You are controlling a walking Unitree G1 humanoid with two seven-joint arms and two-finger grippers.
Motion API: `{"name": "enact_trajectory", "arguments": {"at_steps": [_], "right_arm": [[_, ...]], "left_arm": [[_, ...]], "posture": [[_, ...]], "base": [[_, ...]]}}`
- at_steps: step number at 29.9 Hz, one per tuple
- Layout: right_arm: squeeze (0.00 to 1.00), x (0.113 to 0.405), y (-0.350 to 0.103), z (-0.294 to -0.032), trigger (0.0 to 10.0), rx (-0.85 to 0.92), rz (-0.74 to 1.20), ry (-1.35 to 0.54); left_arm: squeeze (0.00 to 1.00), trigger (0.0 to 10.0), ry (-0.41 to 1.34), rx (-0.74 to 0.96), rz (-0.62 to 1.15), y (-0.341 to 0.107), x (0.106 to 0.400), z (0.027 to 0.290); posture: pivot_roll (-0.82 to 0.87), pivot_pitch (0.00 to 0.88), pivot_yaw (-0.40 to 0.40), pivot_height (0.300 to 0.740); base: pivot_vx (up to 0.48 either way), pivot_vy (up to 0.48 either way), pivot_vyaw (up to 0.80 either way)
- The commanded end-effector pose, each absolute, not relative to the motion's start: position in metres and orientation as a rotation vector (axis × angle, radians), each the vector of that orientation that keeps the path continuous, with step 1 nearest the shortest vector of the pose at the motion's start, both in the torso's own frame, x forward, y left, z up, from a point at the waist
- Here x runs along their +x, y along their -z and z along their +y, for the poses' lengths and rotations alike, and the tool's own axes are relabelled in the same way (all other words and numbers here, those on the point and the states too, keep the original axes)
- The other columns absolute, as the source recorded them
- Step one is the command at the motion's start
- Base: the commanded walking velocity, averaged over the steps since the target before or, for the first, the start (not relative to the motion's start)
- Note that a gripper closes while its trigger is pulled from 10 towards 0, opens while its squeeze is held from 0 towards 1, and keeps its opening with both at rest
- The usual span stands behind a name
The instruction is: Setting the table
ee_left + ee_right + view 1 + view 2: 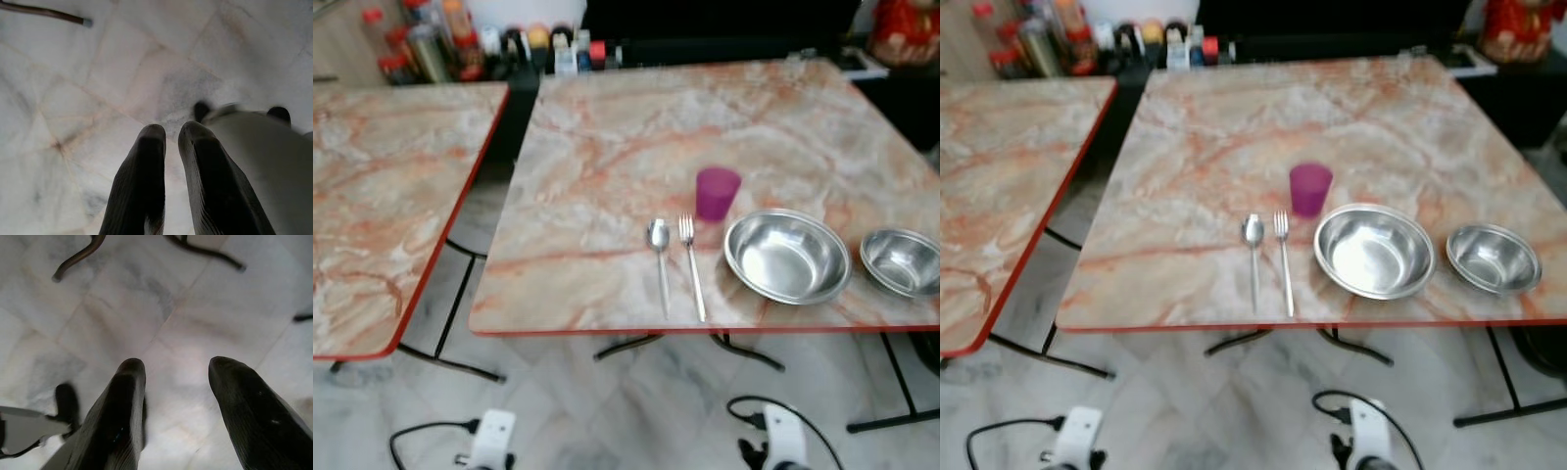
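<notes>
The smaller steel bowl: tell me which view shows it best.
The right eye view shows the smaller steel bowl whole, right of the larger bowl. The left eye view crops its right rim at the frame edge. Both wrist views face the marble floor.

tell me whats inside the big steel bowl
Nothing visible inside the big steel bowl: its bare shiny bottom shows. The tabletop patch under it is covered.

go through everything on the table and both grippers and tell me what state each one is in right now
purple cup: upright, beyond the fork.
spoon: flat, bowl end away from the table edge.
fork: flat beside the spoon, tines away from the edge.
large steel bowl: upright, empty.
small steel bowl: upright, empty.
left gripper: nearly shut, empty, hanging over the floor.
right gripper: open, empty, hanging over the floor.
</notes>
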State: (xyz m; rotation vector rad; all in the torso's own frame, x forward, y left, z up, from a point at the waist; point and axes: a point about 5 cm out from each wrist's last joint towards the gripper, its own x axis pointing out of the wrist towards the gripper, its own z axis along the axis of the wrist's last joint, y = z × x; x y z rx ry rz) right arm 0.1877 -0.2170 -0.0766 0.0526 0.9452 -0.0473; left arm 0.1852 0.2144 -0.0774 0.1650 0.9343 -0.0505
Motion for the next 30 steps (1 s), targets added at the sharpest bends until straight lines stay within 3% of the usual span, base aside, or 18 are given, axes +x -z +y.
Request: {"name": "enact_trajectory", "arguments": {"at_steps": [1, 23, 30], "right_arm": [[0.00, 0.1828, 0.0811, -0.2068, 10.0, 0.081, 0.968, 0.035], [0.00, 0.1820, 0.0816, -0.2071, 10.0, 0.082, 0.979, 0.035], [0.00, 0.1824, 0.0813, -0.2073, 10.0, 0.078, 0.973, 0.035]], "left_arm": [[0.00, 10.0, 0.043, 0.177, 0.980, 0.0817, 0.1744, 0.2206], [0.00, 10.0, 0.037, 0.174, 0.979, 0.0819, 0.1742, 0.2205], [0.00, 10.0, 0.032, 0.173, 0.983, 0.0821, 0.1738, 0.2206]], "posture": [[0.00, 0.132, 0.008, 0.740], [0.00, 0.136, 0.007, 0.740], [0.00, 0.134, 0.004, 0.740]], "base": [[0.000, -0.416, 0.00], [0.000, -0.454, -0.08], [0.000, -0.047, 0.00]]}}
